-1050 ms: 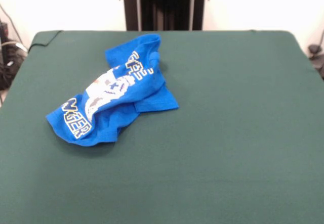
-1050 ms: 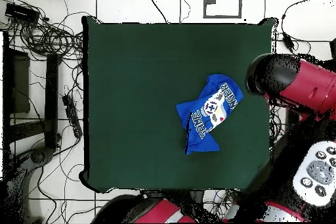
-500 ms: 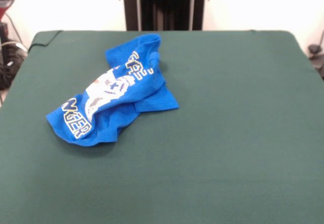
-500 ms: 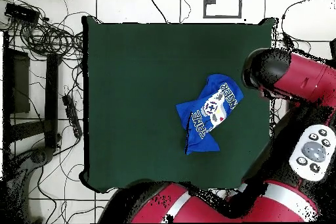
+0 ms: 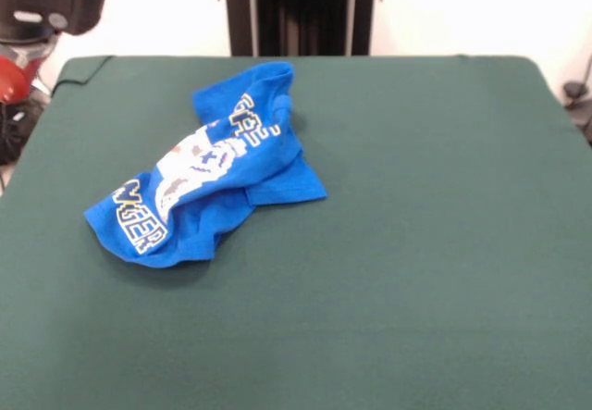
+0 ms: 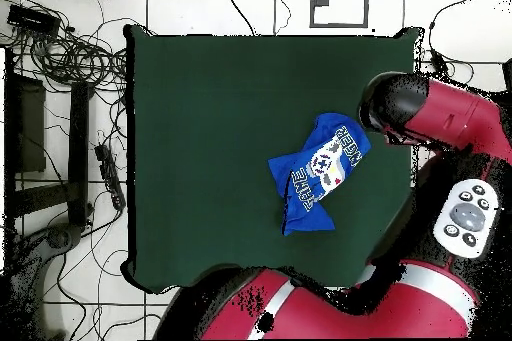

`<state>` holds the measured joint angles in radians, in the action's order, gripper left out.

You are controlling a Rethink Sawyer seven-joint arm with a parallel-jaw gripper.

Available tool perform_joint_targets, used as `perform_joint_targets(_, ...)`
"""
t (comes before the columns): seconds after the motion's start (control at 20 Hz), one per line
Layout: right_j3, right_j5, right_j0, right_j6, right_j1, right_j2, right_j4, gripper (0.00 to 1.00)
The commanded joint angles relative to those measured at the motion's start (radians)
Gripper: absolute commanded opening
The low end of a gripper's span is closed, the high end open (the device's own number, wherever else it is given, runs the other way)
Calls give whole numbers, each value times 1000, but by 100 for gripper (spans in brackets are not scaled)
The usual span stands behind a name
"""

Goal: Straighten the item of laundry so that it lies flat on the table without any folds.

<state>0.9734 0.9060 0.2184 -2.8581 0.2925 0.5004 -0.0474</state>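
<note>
A small bright blue short-sleeved T-shirt [image 5: 211, 174] [image 6: 318, 171] with white pixel-style lettering and a white-grey print lies crumpled on the large rectangular table with a dark green felt-like top [image 5: 416, 243] [image 6: 210, 147]. In the front view it sits left of the table's middle and towards the far side, bunched into a diagonal heap running from the near left up to the far right, with thick folds across the print and one flat corner poking out to the right. The overhead view shows the same heap close to the table's right edge. The red and black arm [image 5: 42, 3] [image 6: 430, 122] shows at the front view's top left corner, beside the table's far left corner and well apart from the shirt; overhead, its dark rounded end hangs over the table's right edge, near the shirt. Whether the gripper's fingers are apart or together cannot be told
</note>
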Motion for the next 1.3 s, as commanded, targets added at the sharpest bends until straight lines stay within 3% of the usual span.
perform_joint_targets(0.05,62,-12,-45,-46,-6,-160,-58,100)
perform_joint_targets(0.8,22,23,-188,-266,-80,3,-32,100)
perform_joint_targets(1.3,-33,-12,-242,-379,-198,61,-107,100)
